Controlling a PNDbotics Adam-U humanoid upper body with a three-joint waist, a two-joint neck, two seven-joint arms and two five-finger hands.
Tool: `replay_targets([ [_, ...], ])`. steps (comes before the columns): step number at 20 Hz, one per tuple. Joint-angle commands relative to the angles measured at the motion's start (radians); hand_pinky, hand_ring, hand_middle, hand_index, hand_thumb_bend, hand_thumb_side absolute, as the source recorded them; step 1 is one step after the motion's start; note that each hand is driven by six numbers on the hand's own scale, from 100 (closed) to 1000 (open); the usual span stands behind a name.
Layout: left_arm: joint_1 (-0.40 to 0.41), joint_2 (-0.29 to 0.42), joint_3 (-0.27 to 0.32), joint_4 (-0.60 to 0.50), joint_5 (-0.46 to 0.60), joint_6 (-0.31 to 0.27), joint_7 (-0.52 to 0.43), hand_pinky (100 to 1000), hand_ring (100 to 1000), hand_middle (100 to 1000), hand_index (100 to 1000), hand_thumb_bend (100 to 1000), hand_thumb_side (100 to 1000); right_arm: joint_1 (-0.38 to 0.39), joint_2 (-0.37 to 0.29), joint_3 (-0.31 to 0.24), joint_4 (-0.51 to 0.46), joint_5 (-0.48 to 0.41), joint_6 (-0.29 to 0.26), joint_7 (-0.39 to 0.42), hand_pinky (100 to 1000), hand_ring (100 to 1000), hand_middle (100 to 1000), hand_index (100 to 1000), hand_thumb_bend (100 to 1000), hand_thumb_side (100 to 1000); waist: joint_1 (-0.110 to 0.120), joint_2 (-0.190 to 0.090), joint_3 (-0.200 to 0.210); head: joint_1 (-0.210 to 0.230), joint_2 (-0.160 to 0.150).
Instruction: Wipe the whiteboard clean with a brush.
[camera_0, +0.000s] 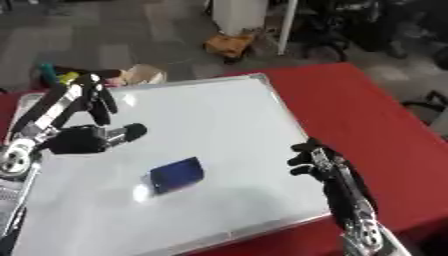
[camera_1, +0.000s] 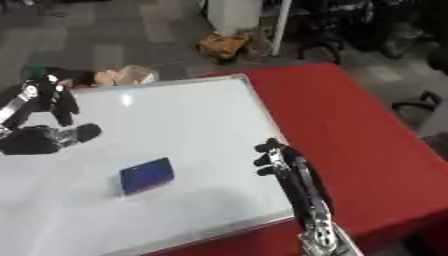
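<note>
whiteboard (camera_0: 219, 120) near corner cut off, all blurred

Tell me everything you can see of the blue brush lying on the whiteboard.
The brush is a small flat block, dark blue on top with a paler edge at its left end. It lies flat and askew on the whiteboard, in the lower middle of the white surface, with a faint shadow beneath. Nothing holds it: the left hand hovers up and to its left, the right hand stands open at the board's right edge, both apart from it.
</note>
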Motion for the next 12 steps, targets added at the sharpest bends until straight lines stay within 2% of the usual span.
replay_targets([
  [1,-0.057,-0.006,-0.054,0.077,-0.111,-0.084,-0.019,477,462,489,918,778,510,-0.006,-0.01,-0.003,-0.019,0.002,-0.003,0.007,597,633,481,680,100,849,0.002,-0.014,-0.006,0.007,0.003],
  [6,-0.094,-0.056,-0.081,0.208,-0.232,-0.173,-0.013,479,466,495,912,791,510,-0.002,-0.007,-0.003,-0.017,0.002,-0.002,0.006,597,633,481,680,100,849,-0.001,-0.012,-0.011,0.008,0.007],
  [12,-0.113,-0.096,-0.081,0.302,-0.31,-0.223,0.013,476,463,490,907,791,499,-0.002,-0.005,-0.002,-0.016,0.003,-0.002,0.007,597,633,480,680,100,850,-0.002,-0.011,-0.013,0.011,0.01],
])
